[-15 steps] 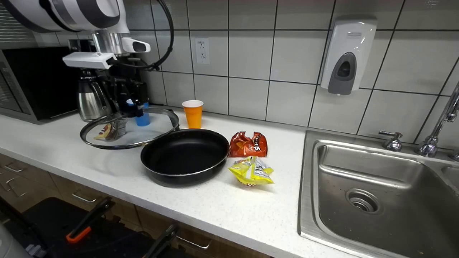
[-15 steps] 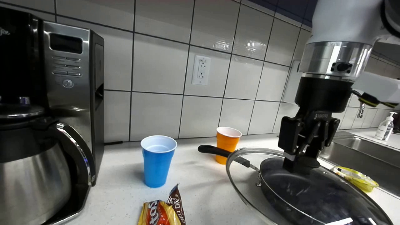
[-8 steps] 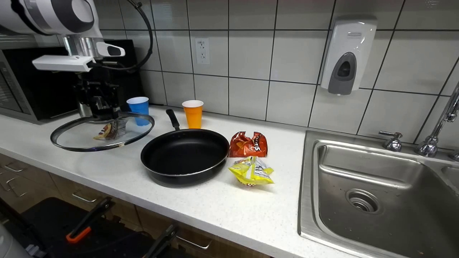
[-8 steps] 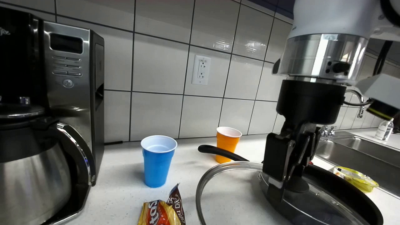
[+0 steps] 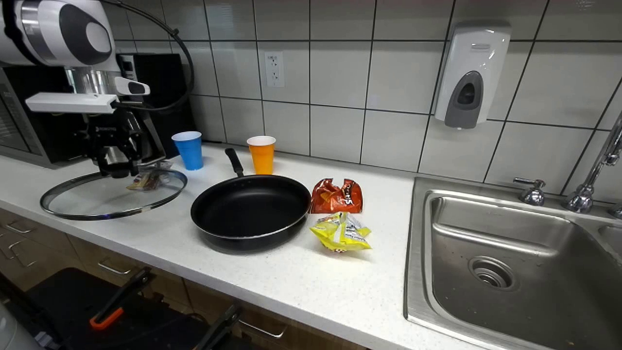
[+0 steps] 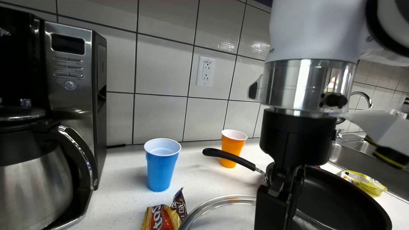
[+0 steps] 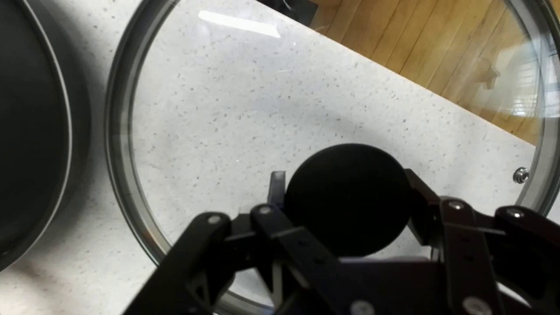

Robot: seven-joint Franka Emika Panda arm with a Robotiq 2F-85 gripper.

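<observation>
Currently, the claw (image 7: 347, 194) is clenched on the round black knob (image 7: 350, 197) of a glass lid (image 7: 245, 109), its 2 fingers (image 7: 421, 205) pressed to opposite sides of the knob in the wrist view. The lid is off the frying pan (image 5: 250, 209) and held over the white counter (image 5: 272, 287), just beside the pan, with a gap showing between the rims. The pan sits flat on the counter, its black handle (image 5: 234, 163) pointing toward the tiled wall (image 5: 335, 131) and reaching close to an orange cup (image 5: 262, 156). A blue cup (image 5: 188, 151) stands upright near the lid in both exterior views. Near that cup lies a crumpled yellow, red and brown snack bag (image 6: 161, 218), part of it seen through the lid's glass in an exterior view. On the far side of the pan from the lid are 2 more bags: a red bag (image 5: 336, 198) close to the pan, and a yellow bag (image 5: 340, 232) just in front of it. Beyond them, a steel sink (image 5: 418, 262) is set into the counter, with a soap dispenser (image 5: 471, 73) on the wall above. A steel coffee pot (image 6: 35, 188) sits in the coffee maker (image 6: 72, 86).
</observation>
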